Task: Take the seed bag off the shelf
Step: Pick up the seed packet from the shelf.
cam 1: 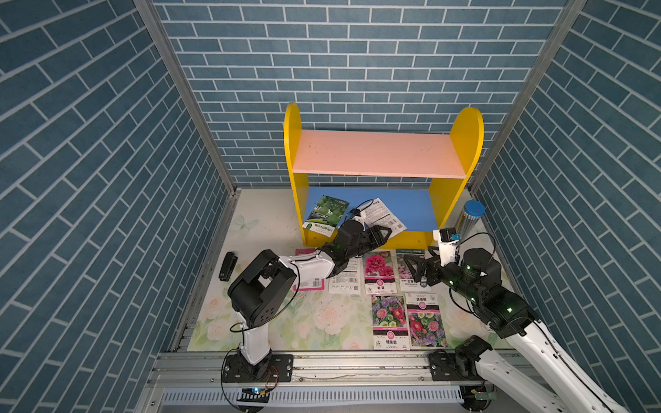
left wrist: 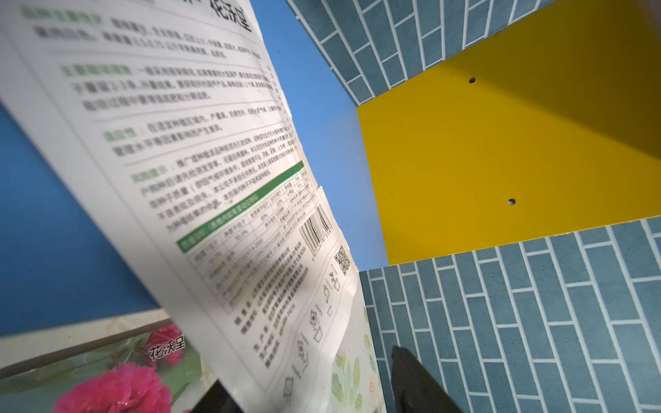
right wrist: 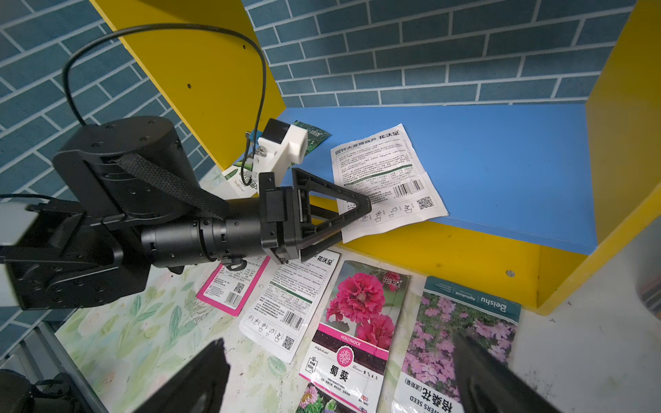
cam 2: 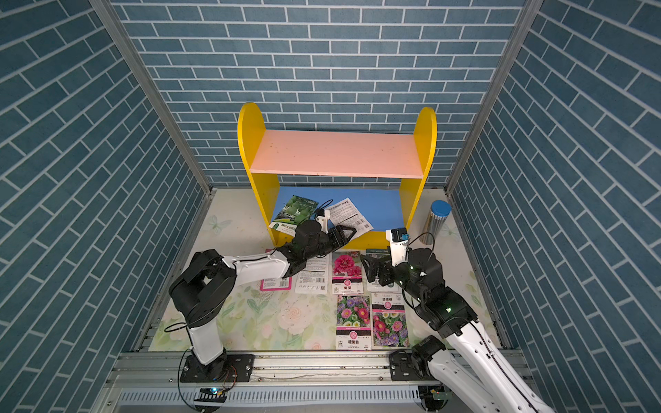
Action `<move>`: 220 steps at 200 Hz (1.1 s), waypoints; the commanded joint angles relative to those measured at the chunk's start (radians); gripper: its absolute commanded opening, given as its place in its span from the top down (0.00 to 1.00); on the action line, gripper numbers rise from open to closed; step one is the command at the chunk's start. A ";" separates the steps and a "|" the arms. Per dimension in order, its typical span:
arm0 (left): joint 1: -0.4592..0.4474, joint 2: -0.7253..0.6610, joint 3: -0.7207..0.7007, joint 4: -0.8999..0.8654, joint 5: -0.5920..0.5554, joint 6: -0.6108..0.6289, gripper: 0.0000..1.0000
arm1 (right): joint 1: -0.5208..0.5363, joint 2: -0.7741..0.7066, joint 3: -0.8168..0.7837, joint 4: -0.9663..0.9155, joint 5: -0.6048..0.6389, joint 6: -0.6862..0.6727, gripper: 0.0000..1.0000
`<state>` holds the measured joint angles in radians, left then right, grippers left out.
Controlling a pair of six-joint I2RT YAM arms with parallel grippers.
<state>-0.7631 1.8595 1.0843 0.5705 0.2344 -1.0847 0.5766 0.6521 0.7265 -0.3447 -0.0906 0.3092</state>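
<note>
**Step shown: grasping the seed bag, before withdrawal.** The shelf (cam 1: 297, 161) stands ahead of both my grippers. It is smooth, matt painted board with yellow round-topped side panels (cam 1: 465, 143), a bare pink upper board (cam 1: 379, 153) and a blue lower board (right wrist: 500, 150).

The seed bag (right wrist: 386, 178) is a flat, thin, glossy white packet, lying printed back upward with text and a barcode showing. It rests on the blue lower board, with one corner overhanging the front edge.

My left gripper (right wrist: 354, 220) meets that corner from the front. Its jaws stand part-open, one finger above the corner and one below, and I judge the film not yet pinched. A second, green packet (cam 1: 325, 214) lies on the same board, beside my left wrist.

My right gripper (cam 1: 416, 266) hovers with its jaws wide and empty above the flower packets (right wrist: 361, 321), which lie flat on the floral table mat (cam 1: 286, 321).

Next move, as I judge it: shut on the corner, then draw straight back, because the slick, limp film may slip or buckle.
</note>
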 commanded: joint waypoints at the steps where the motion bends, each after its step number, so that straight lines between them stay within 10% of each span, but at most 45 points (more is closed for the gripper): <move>1: 0.010 0.016 0.021 -0.003 0.015 -0.006 0.42 | -0.003 -0.025 0.017 -0.009 0.030 -0.003 0.01; 102: 0.021 0.055 0.061 -0.012 0.053 0.000 1.00 | -0.005 -0.006 0.018 0.010 0.020 0.002 0.01; 220: 0.022 -0.146 -0.071 -0.093 0.189 0.247 1.00 | -0.102 0.030 -0.020 0.124 -0.190 0.055 0.02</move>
<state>-0.7483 1.7824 1.0527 0.5186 0.3759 -0.9432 0.5209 0.6689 0.7242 -0.2871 -0.1738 0.3367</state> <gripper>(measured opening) 0.075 0.987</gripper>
